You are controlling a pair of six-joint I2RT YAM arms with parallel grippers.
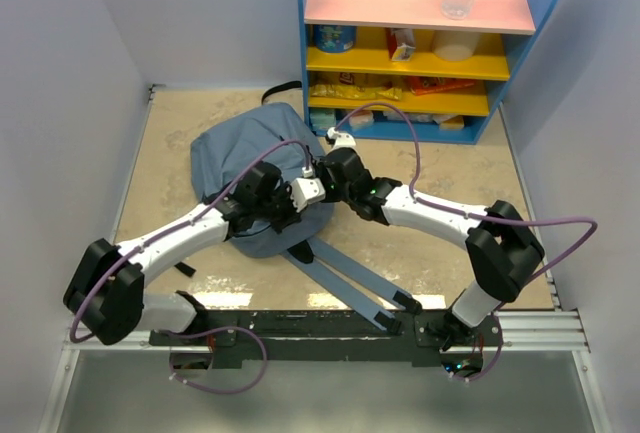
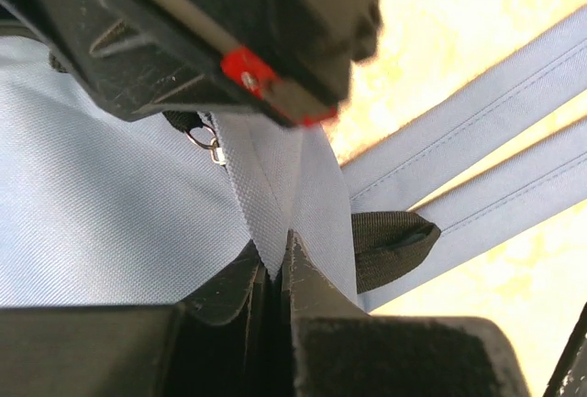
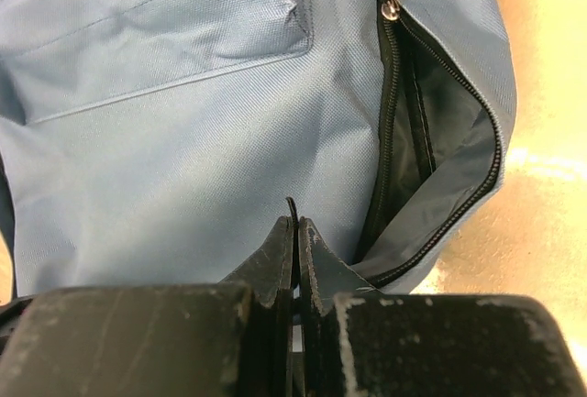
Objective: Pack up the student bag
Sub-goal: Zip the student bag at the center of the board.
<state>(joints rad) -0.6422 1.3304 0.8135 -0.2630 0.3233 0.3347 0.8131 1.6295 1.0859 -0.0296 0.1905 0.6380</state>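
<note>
Beneath both hands, student bag (image 1: 235,153), left hand (image 2: 282,252) clamped on it, right hand (image 3: 295,229) together.

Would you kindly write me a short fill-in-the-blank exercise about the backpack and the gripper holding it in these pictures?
1. The student bag lies on the ___, in front of the shelf.
2. In the right wrist view, its zipper stands partly ___.
3. The left gripper is ___ on a fold of the bag's fabric.
Missing words: table; open; shut.
</note>
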